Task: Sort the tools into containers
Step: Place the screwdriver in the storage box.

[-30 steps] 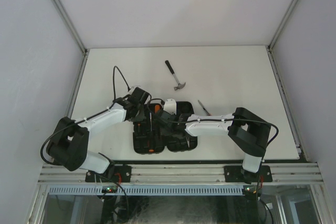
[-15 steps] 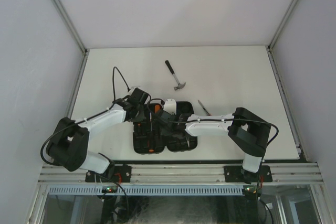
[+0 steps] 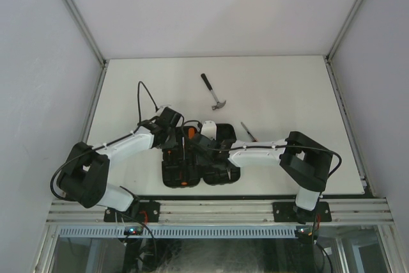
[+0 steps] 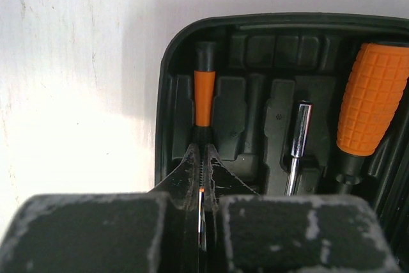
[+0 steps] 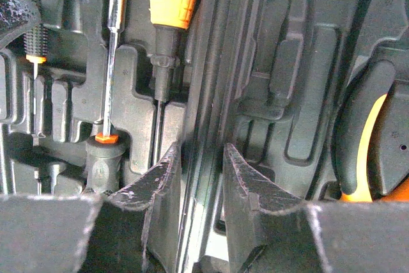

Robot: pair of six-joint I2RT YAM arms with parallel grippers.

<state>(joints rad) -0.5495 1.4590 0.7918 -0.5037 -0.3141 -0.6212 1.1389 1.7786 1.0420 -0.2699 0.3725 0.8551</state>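
Observation:
The black tool case (image 3: 171, 175) lies open in two halves at the near middle of the table. My left gripper (image 4: 203, 148) is shut, its tips over a slim black-and-orange screwdriver (image 4: 204, 97) lying in the leftmost slot; its shaft shows through the slit between the jaws. Beside it sit a steel bit (image 4: 299, 132) and a thick orange-handled screwdriver (image 4: 374, 97). My right gripper (image 5: 201, 151) straddles the case's middle ridge (image 5: 211, 81), jaws close against both sides. Orange pliers handles (image 5: 367, 139) show in the right half. A hammer (image 3: 214, 92) and a loose screwdriver (image 3: 248, 131) lie on the table.
The white table (image 3: 287, 87) is walled by grey panels with metal posts at the back corners. Both arms cross over the case from left and right. A black cable (image 3: 142, 97) loops up from the left arm.
The left jaws have stayed shut over the slim screwdriver. Both arms have shifted only slightly; the right jaws hold the same width.

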